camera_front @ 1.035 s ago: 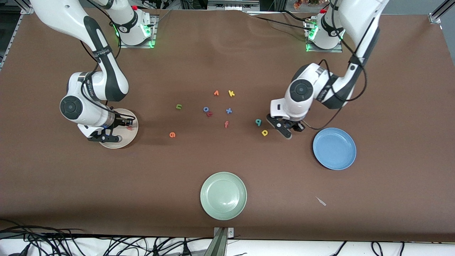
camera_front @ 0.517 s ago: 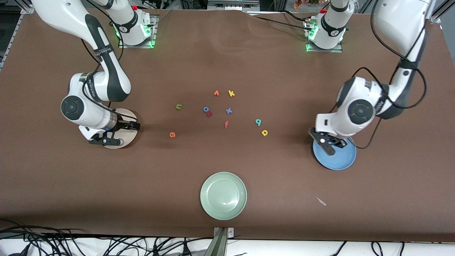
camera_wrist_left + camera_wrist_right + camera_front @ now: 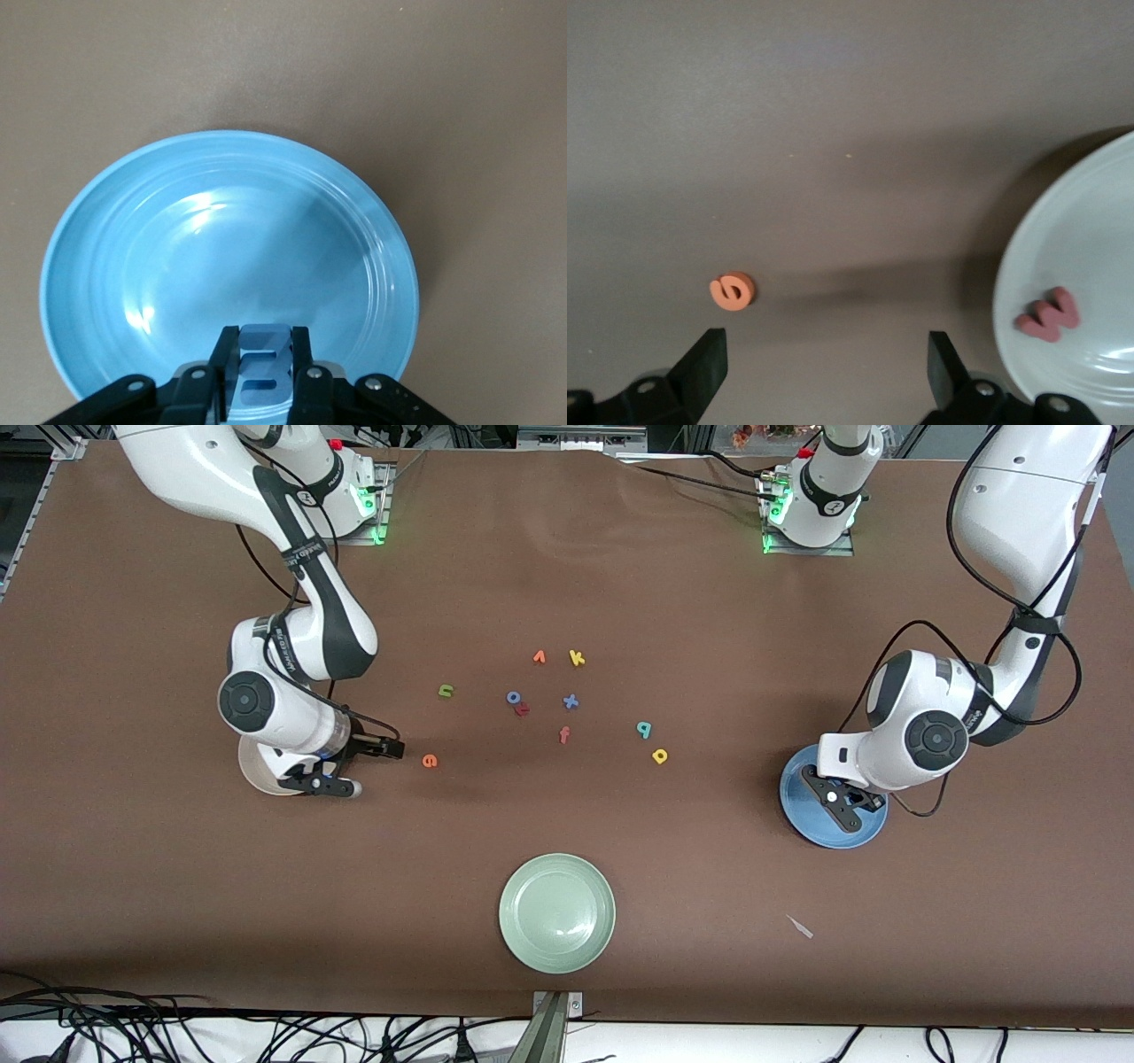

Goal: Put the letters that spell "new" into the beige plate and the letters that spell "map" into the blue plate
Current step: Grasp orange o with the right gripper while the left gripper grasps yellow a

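Risk: left gripper [image 3: 263, 376], pinching small blue foam m [image 3: 263, 370] over round sky-blue plate [image 3: 106, 266], may drop it askew; right gripper [image 3: 824, 367] wide open, empty, near orange foam e [image 3: 732, 290], salmon w [image 3: 1047, 315] in beige plate [image 3: 1099, 230].

The left gripper [image 3: 263, 376] hangs over the blue plate [image 3: 106, 221], near its rim, with its two black fingers [image 3: 306, 385] pressed against the sides of the blue m [image 3: 263, 367]. The letter stands between the pads, its pale blue face toward the wrist camera, just above the plate's glossy inner surface. The plate rests flat on the brown table [image 3: 478, 106], which surrounds it.
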